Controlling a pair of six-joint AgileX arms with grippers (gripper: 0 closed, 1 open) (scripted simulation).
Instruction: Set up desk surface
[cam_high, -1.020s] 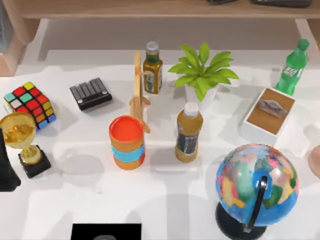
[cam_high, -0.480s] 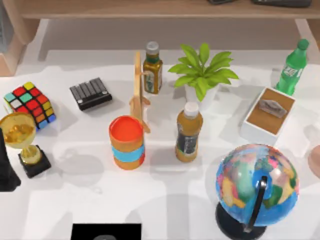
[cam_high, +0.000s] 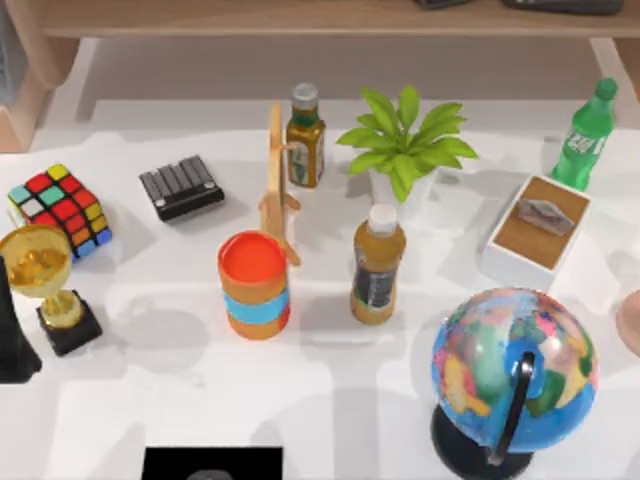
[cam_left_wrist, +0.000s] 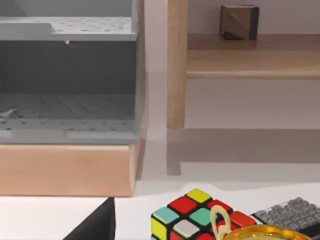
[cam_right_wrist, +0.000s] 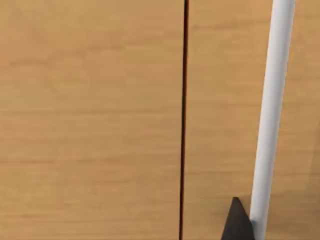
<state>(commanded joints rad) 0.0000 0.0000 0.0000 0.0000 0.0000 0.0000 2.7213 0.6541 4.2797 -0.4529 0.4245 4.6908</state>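
We judge that the task is at its very beginning: the desk surface (cam_high: 330, 400) spreads white under everything, and nothing on it looks picked up yet. The left arm (cam_high: 12, 345) stands as a dark shape at the left edge, beside the gold trophy (cam_high: 40, 275) and the colour cube (cam_high: 58, 208); the state of either gripper's fingers we cannot tell. The next move calls for choosing one object and coming down on it from above. The middle is crowded: the orange cup (cam_high: 255, 285), the juice bottle (cam_high: 378, 265) and the wooden stand (cam_high: 277, 185) are near each other. Open room lies in front, between the cup and the globe (cam_high: 512, 375), which stands close to the front edge.
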